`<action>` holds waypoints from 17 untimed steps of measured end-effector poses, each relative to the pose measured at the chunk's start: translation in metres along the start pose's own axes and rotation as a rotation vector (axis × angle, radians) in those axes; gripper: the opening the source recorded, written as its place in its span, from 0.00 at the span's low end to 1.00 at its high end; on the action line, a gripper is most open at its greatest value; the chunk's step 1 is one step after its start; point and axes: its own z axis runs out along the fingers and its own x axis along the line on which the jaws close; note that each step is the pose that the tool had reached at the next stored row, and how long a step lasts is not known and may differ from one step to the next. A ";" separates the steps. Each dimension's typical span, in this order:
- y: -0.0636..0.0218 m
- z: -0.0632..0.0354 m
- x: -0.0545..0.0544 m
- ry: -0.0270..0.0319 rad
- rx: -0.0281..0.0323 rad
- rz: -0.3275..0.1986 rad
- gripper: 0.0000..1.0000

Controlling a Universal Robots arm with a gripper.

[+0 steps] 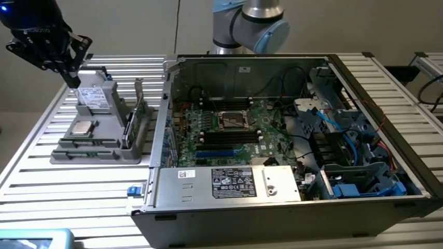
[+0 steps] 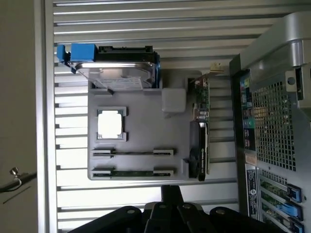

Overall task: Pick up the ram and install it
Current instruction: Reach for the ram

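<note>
Green and thin, the ram (image 2: 133,173) lay edge-up in a grey plastic tray (image 2: 146,111), and from above it showed only as a long narrow strip running between two small grey clips, one at each end. I could not make out its chips or its label from that angle. It sat in the slot nearest the tray's outer edge, on the far side of the processor chip (image 2: 112,124) from the hard drive (image 2: 116,73). The neighbouring slot, between the ram and the chip, showed just a dark thin line, and I could not tell whether it held a stick.

My pincer (image 1: 71,80) was closed, its black fingers drawn together with nothing between them. It hung above the tray, over the end where the ram rested, well above it and touching nothing.

A larger green card (image 2: 203,145) stood on its edge along the side of the tray nearest the computer case (image 1: 291,212). The case lay open on the slatted metal table (image 1: 41,176), on the exterior view's right of the tray. Inside it the motherboard (image 1: 263,129) faced up, with long black memory slots (image 1: 229,136) beside its square socket.
</note>
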 end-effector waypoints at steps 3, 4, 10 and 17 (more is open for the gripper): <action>-0.0006 0.0015 0.012 0.0002 0.0000 0.000 0.11; -0.0003 0.0023 0.016 0.0004 0.0000 -0.001 0.11; 0.0012 0.0096 0.030 0.0021 0.0002 0.000 0.11; 0.0019 0.0213 0.040 0.0019 0.0053 -0.001 0.11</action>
